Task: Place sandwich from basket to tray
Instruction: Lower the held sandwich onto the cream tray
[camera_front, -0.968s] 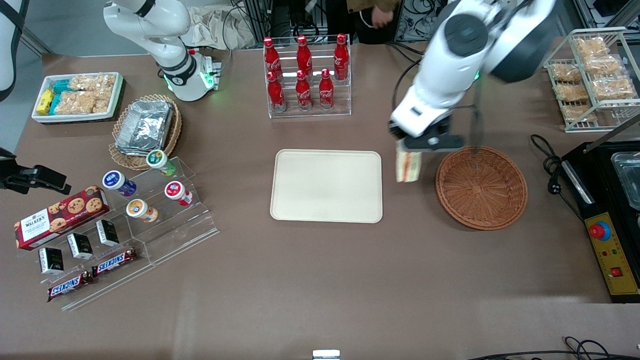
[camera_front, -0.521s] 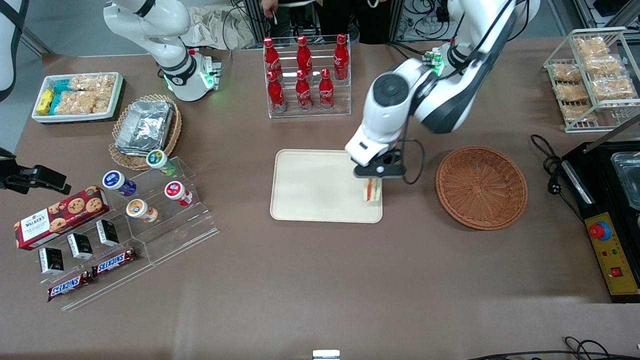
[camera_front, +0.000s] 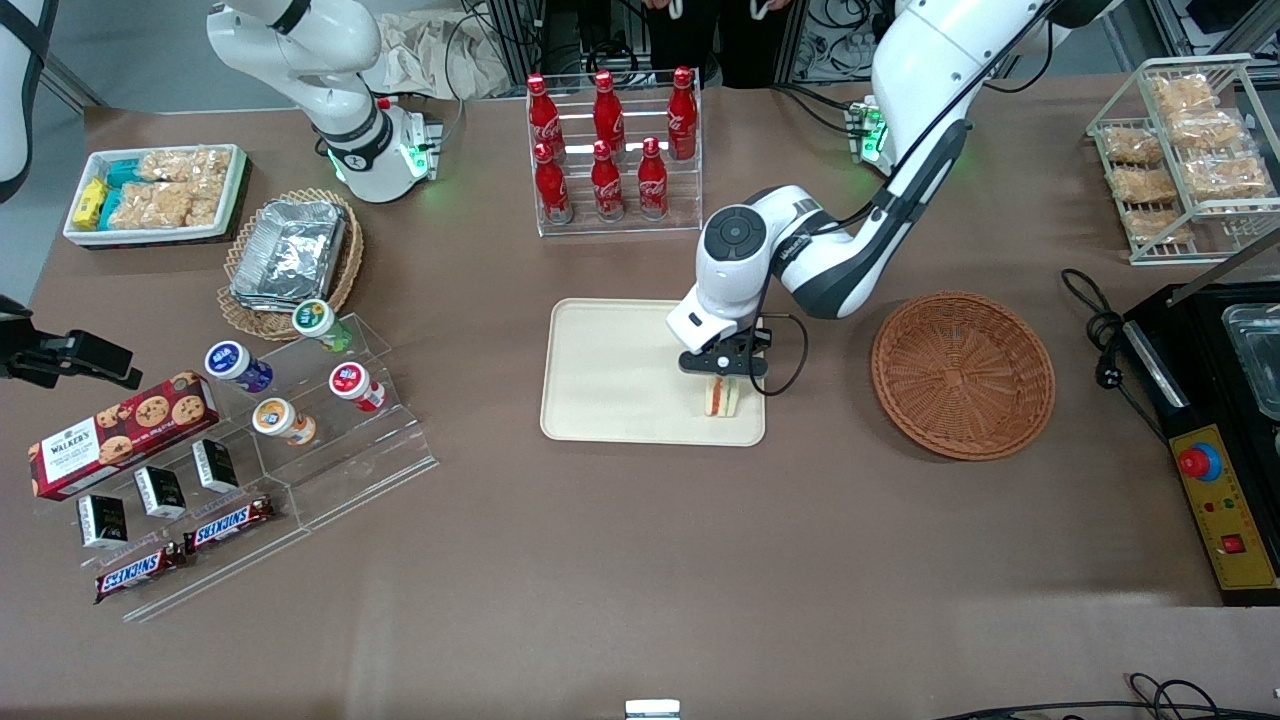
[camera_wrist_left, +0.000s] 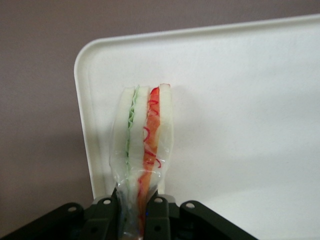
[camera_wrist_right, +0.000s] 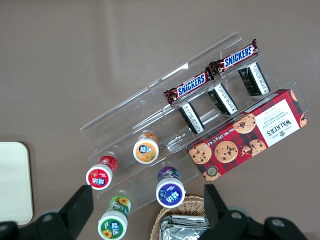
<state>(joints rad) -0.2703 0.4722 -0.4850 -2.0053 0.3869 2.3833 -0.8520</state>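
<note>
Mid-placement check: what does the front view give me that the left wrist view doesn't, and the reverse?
Only the front view shows the empty basket, the whole tray and the gripper low over the tray's corner nearest the basket.

Only the left wrist view shows the jaws shut on the sandwich, with its green and red filling edge-on.

Both show the sandwich held over the tray, close to its rim.
</note>
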